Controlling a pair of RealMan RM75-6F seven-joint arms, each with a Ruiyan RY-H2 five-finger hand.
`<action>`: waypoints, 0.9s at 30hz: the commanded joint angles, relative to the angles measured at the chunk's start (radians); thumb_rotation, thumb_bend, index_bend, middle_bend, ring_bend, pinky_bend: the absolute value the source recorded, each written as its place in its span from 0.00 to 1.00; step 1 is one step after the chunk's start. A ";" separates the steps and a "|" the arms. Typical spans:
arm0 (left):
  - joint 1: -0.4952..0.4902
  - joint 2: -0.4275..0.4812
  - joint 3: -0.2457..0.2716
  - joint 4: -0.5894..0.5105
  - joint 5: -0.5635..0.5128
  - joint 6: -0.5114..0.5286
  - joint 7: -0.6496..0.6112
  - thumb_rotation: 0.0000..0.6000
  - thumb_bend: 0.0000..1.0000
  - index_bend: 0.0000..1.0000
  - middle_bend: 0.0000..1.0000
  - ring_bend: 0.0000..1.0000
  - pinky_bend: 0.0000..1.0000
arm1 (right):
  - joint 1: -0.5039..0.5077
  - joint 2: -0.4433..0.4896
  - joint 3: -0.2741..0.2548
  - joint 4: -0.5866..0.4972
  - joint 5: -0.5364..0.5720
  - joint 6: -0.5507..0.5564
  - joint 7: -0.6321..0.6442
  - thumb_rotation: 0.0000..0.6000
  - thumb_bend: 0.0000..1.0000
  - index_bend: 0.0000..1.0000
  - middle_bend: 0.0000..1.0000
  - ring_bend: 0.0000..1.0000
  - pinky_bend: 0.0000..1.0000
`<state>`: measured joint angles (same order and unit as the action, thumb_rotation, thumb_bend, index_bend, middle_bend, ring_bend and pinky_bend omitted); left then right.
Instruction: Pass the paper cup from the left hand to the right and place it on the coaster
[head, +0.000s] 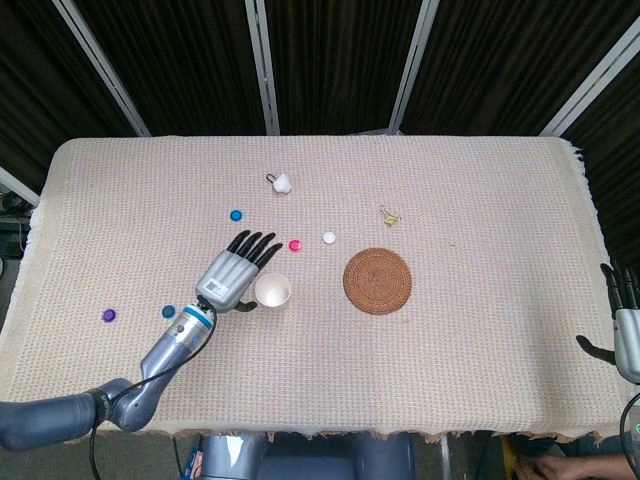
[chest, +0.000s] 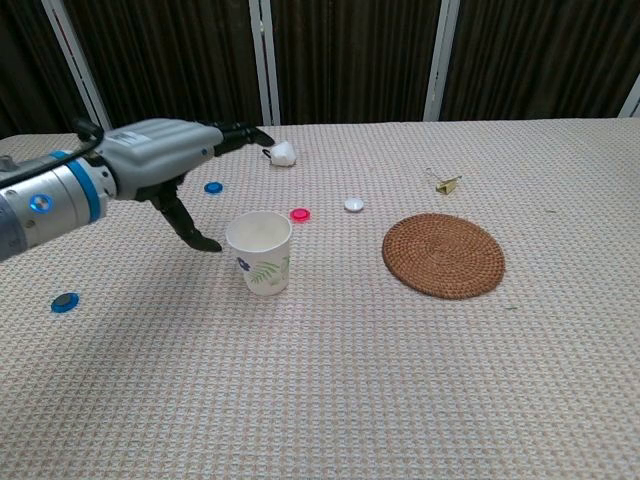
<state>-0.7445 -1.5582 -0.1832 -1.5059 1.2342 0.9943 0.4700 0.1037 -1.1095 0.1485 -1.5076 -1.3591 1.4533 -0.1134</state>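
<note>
The white paper cup (head: 272, 291) (chest: 260, 252) with a green leaf print stands upright on the table cloth, left of the round woven coaster (head: 378, 281) (chest: 443, 255). My left hand (head: 236, 271) (chest: 170, 161) hovers just left of the cup with its fingers spread straight, holding nothing and not touching it. At the right edge of the head view, past the table's edge, my right hand (head: 624, 325) shows its fingers apart and empty. The chest view does not show it.
Small caps lie around: blue (head: 236, 215) (chest: 213, 187), red (head: 295, 245) (chest: 300, 214), white (head: 329, 237) (chest: 354, 204), another blue (head: 168, 311) (chest: 65, 302), purple (head: 108, 315). A white wad (head: 284, 182) (chest: 284, 153) and a binder clip (head: 389, 215) (chest: 446, 183) sit farther back.
</note>
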 joint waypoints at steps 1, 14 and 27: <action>0.088 0.132 0.010 -0.121 0.033 0.120 -0.029 1.00 0.00 0.00 0.00 0.00 0.01 | 0.001 0.003 -0.007 -0.011 -0.011 -0.004 0.003 1.00 0.00 0.00 0.00 0.00 0.00; 0.384 0.328 0.062 -0.294 0.003 0.528 0.029 1.00 0.00 0.00 0.00 0.00 0.00 | 0.166 -0.017 -0.022 -0.067 -0.161 -0.177 0.018 1.00 0.00 0.00 0.01 0.00 0.00; 0.470 0.383 0.069 -0.293 -0.023 0.573 -0.025 1.00 0.00 0.00 0.00 0.00 0.00 | 0.527 -0.133 0.046 -0.134 -0.214 -0.579 0.057 1.00 0.00 0.00 0.07 0.00 0.04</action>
<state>-0.2761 -1.1759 -0.1126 -1.8008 1.2119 1.5676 0.4466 0.5609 -1.1946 0.1653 -1.6407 -1.5744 0.9421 -0.0476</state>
